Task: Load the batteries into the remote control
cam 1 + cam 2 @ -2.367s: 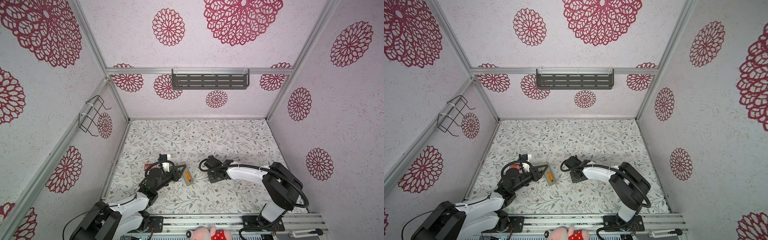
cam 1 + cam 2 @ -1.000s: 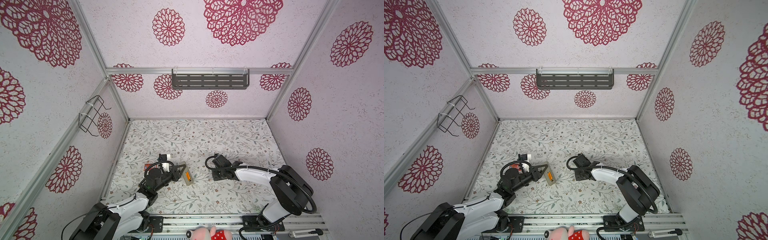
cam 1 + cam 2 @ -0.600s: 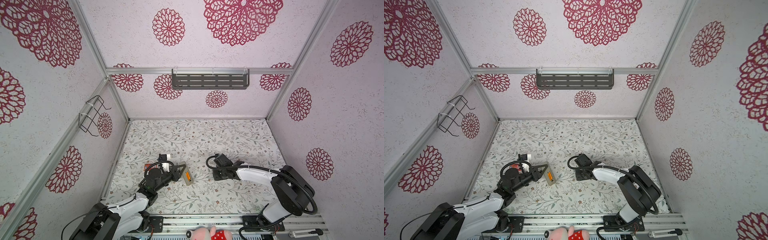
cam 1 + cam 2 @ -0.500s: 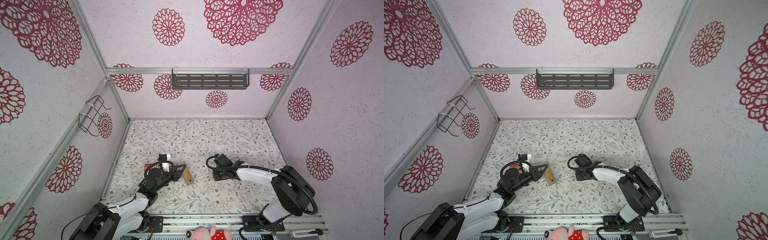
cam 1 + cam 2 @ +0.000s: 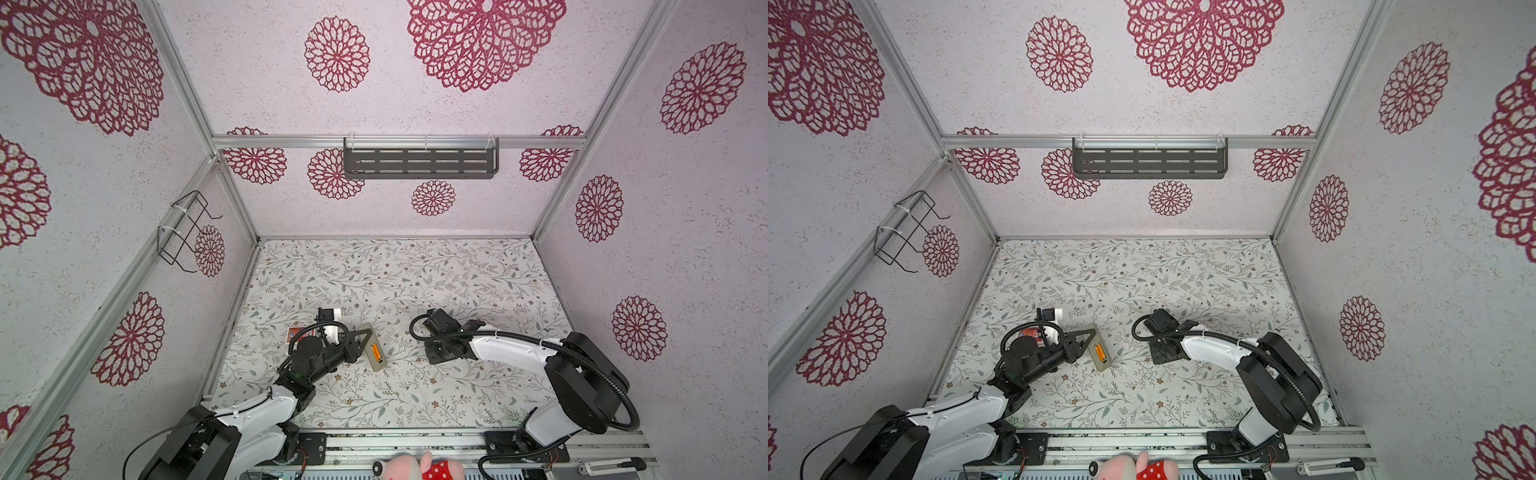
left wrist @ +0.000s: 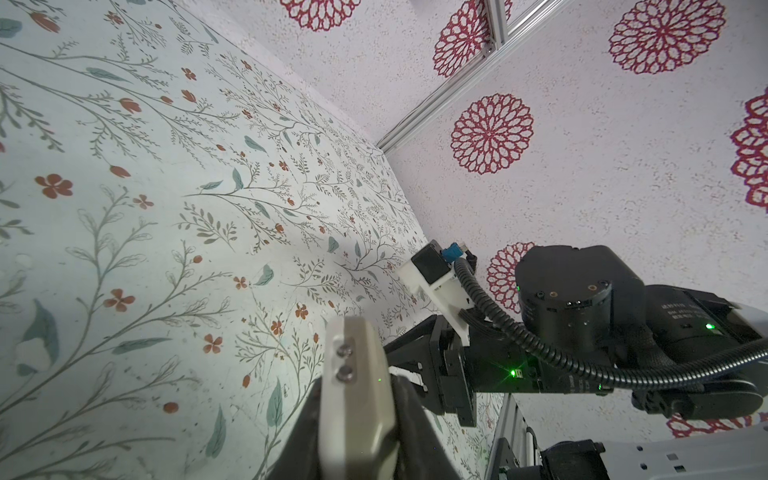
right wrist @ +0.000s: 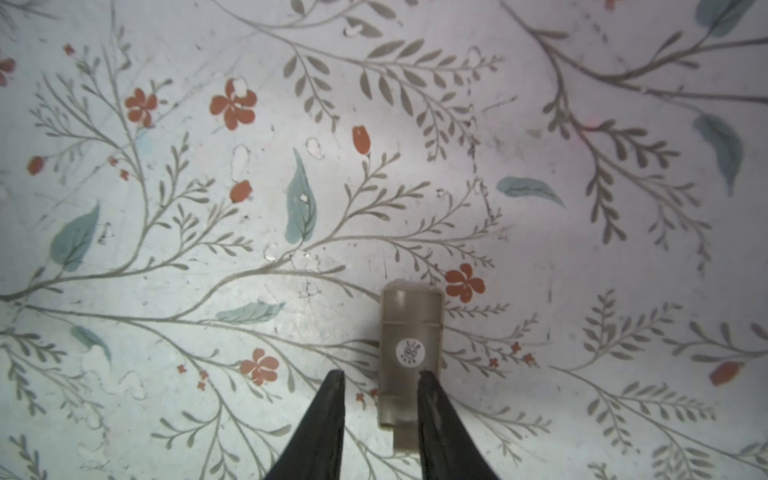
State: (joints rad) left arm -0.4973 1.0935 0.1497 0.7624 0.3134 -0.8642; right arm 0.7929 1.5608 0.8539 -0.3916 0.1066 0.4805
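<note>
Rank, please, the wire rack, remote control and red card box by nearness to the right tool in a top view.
1. remote control, just to its left.
2. red card box, farther left.
3. wire rack, hung far left.

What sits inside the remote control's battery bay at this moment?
In both top views an orange strip shows in the open back of the remote control: the batteries, lying lengthwise. Whether both are in cannot be told at this size, and the bay's contacts are covered.

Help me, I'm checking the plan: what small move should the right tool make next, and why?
Probably shift the right tool sideways to straddle the beige cover: one finger overlaps it, and orange batteries already sit in the remote control.
</note>
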